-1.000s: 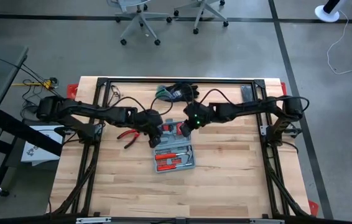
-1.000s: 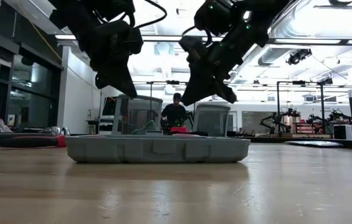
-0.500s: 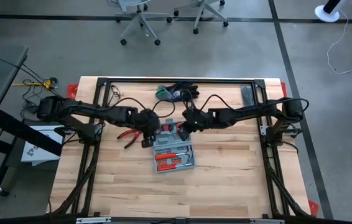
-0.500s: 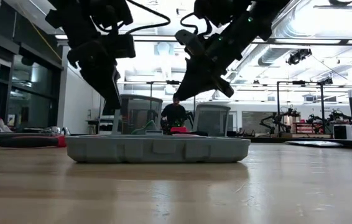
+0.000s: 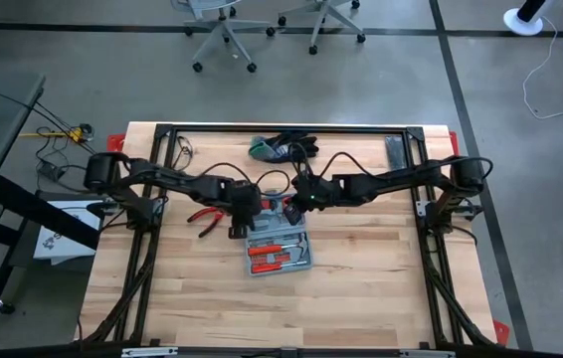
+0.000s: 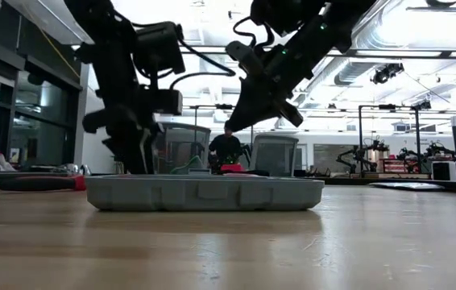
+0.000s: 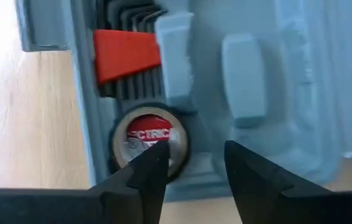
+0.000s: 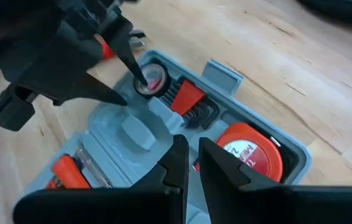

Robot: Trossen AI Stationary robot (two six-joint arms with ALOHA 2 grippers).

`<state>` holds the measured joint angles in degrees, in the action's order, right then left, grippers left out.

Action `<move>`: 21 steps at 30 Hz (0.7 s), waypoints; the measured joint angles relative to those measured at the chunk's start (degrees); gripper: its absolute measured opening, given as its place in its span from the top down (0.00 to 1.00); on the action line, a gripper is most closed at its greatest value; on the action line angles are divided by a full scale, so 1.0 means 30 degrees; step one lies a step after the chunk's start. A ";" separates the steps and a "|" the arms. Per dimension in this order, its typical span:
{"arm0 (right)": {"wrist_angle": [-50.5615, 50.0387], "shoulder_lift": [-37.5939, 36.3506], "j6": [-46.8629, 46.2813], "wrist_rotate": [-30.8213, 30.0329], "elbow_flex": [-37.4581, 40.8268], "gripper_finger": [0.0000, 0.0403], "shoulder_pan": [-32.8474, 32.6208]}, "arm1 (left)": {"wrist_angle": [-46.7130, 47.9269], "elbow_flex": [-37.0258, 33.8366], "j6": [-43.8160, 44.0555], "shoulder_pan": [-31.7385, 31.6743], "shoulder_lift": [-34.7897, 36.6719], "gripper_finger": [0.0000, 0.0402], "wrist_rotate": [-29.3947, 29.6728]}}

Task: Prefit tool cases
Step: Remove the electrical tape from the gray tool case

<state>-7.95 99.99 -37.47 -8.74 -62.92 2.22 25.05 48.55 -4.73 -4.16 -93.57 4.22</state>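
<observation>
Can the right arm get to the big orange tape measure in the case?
Probably yes. The right end effector hangs just above the tape measure, which lies uncovered in the open case. Its fingers are shut, though, so they must open first. The left end effector works at the roll of tape, off to the side.

Tape roll (image 7: pixel 151 138) label partly hidden behind fingers (image 7: pixel 143 180).

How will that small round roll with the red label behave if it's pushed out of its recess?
The roll looks disc-shaped, so it would probably roll away if tipped on edge. It seems small and light. Its recess in the case likely holds it for now.
</observation>
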 joint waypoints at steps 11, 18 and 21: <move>-0.0401 0.0645 -0.0503 0.0091 0.0015 0.92 -0.0007 | -0.0356 0.0011 0.1545 -0.0389 -0.0362 0.97 0.0117; -0.0517 0.0740 -0.0510 0.0091 0.0015 0.92 -0.0287 | -0.0027 -0.0062 0.3015 -0.0488 0.0363 0.99 -0.0690; -0.0560 0.0740 -0.0510 0.0098 0.0015 0.92 -0.0489 | 0.0071 -0.0069 0.3580 -0.0488 0.1368 1.00 -0.0693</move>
<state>-9.63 102.21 -39.00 -8.45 -62.87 0.75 25.27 48.34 6.01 -5.63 -89.46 2.14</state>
